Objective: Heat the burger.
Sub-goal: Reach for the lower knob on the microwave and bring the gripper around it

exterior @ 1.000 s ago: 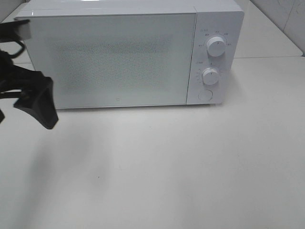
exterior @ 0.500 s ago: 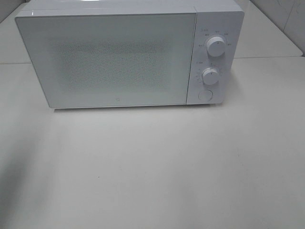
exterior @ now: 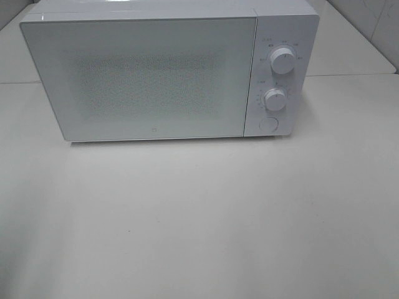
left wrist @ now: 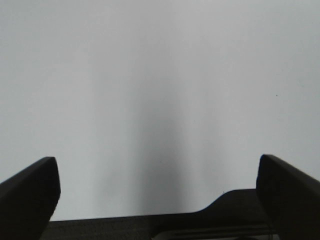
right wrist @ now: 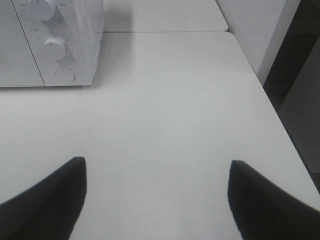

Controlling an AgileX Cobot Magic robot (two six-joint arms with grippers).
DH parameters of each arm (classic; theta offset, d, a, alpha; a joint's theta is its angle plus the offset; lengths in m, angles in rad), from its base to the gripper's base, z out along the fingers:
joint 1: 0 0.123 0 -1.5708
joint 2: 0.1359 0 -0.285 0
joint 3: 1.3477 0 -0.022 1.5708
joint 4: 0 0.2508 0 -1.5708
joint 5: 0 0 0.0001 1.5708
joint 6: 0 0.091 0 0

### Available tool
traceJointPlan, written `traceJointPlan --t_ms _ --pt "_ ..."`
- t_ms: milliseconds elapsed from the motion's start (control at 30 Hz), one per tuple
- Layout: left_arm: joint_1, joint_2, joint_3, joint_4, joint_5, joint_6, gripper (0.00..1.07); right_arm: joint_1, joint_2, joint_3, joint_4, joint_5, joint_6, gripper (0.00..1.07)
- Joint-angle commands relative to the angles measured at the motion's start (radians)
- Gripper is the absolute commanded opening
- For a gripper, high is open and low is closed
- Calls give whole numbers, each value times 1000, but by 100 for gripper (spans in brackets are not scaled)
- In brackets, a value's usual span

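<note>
The burger is not in view in any frame. A white microwave (exterior: 168,75) stands at the back of the table with its door shut; its two knobs and round button also show in the right wrist view (right wrist: 52,47). No arm shows in the exterior high view. My left gripper (left wrist: 160,200) is open and empty over bare white table. My right gripper (right wrist: 157,200) is open and empty over the table, to the right of the microwave.
The white table (exterior: 206,218) stretches in front of the microwave. Its right edge (right wrist: 280,125) shows in the right wrist view, with a white wall or cabinet (right wrist: 255,30) beyond. A second table surface lies behind the microwave.
The left arm, seen a second ago at the microwave door's left edge, has pulled out of the exterior high view. The door stands shut.
</note>
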Motion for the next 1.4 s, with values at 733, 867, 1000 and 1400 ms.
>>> traceJointPlan --t_ms 733,867,1000,1400 --pt "6 -537 52 47 47 -95 100 -7 -28 2 0 -5 4 74" --pt "6 -612 53 81 47 -132 100 -7 -28 2 0 -5 4 74" --pt "6 -618 53 100 47 -157 100 -7 -28 2 0 -5 4 74" --pt "6 -617 53 100 46 -156 100 -7 -28 2 0 -5 4 74"
